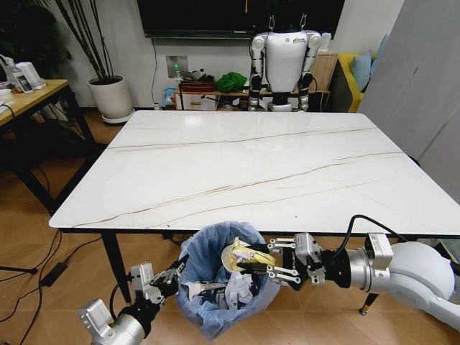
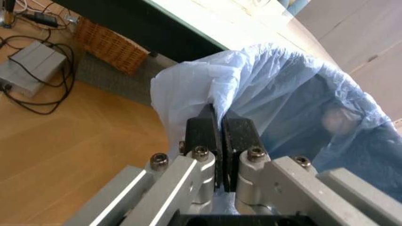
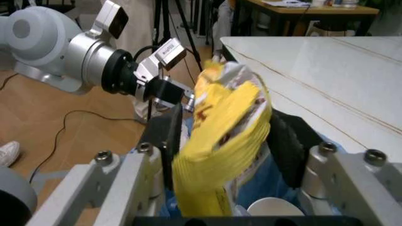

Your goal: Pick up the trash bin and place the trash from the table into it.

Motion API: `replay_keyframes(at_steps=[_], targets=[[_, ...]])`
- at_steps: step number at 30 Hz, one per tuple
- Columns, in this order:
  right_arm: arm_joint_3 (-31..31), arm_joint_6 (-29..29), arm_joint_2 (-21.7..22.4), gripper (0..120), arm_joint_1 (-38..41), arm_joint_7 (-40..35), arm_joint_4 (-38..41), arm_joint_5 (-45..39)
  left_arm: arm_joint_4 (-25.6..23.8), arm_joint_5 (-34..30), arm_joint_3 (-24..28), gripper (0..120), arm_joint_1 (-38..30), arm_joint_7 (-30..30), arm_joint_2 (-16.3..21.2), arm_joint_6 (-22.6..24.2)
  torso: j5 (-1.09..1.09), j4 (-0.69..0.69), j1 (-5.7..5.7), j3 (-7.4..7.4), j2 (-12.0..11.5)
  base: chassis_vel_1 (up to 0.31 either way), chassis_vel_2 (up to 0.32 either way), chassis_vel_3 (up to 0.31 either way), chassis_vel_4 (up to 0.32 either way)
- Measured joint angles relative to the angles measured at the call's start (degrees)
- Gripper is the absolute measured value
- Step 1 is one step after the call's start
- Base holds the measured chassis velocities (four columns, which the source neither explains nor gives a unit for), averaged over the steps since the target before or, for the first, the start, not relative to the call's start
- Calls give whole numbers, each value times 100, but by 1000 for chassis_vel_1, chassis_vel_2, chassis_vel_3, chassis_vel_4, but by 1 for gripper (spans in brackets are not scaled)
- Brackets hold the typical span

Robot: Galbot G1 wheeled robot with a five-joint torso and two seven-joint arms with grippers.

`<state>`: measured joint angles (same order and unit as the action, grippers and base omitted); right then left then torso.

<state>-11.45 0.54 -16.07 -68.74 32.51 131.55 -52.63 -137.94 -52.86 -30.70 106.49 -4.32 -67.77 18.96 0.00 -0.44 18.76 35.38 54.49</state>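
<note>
The trash bin, lined with a crinkly light-blue bag, hangs just below the front edge of the white marble-look table. My left gripper is shut on the bag-covered rim at the bin's left side. From the right, my right gripper reaches over the bin's mouth, letting go of a crumpled yellow-and-white wrapper. Inside the bin lie crumpled white paper, a long thin wrapper and a white cup.
Another white robot stands behind the table's far edge. A white plant pot and a wooden desk are at the back left. Cables and a grey box lie on the wooden floor beside a wicker basket.
</note>
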Motion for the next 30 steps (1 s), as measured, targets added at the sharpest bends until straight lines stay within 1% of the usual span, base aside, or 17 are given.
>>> replay_keyframes(at_steps=[1, 2, 6, 7, 9, 11, 12, 14, 15, 21, 30], targets=[[-2, 0, 1, 50, 0, 2, 0, 0, 0, 0, 0, 0, 0, 0, 0, 0, 0, 0, 0, 0, 0, 0, 0, 0, 0], [-2, 0, 1, 50, 0, 2, 0, 0, 0, 0, 0, 0, 0, 0, 0, 0, 0, 0, 0, 0, 0, 0, 0, 0, 0], [-15, 0, 6, 68, -3, 27, -12, -1, -3, 0, -7, 0, 7, 2, 2, 1, 0, 0, 0, 0, 0, 0, 0, 0, 0], [-15, 0, 6, 68, -3, 27, -12, -1, -3, 0, -7, 0, 7, 2, 2, 1, 0, 0, 0, 0, 0, 0, 0, 0, 0], [-19, 0, 11, 76, 1, 34, -15, -3, -5, -2, -11, 0, 4, 2, 6, 1, 0, 0, 0, 0, 0, 0, 0, 0, 0], [-24, 0, 20, 87, 4, 41, -17, -5, -6, -8, -13, 0, -7, 1, 11, 2, 0, 0, 0, 0, 0, 0, 0, 0, 0], [-24, 0, 20, 87, 4, 41, -17, -5, -6, -8, -13, 0, -7, 1, 11, 2, 0, 0, 0, 0, 0, 0, 0, 0, 0], [-30, 10, 23, 96, 2, 42, -25, -4, -6, -19, -15, 0, -21, 1, 19, 3, 0, 0, 0, 0, 0, 0, 0, 0, 0], [-31, 29, 18, 98, -3, 42, -33, -1, -7, -28, -19, 0, -29, 1, 24, 5, 0, 0, 0, 0, 0, 0, 0, 0, 0], [-15, 78, -8, 100, -21, 19, -68, 72, -19, -76, -36, 0, -42, -20, 48, 15, 0, 0, 0, 0, 0, 0, 0, 0, 0], [105, 102, -103, 100, -22, -49, -138, 502, -23, -137, -54, 0, -76, -43, 67, 21, 0, 0, 0, 0, 0, 0, 0, 0, 0]])
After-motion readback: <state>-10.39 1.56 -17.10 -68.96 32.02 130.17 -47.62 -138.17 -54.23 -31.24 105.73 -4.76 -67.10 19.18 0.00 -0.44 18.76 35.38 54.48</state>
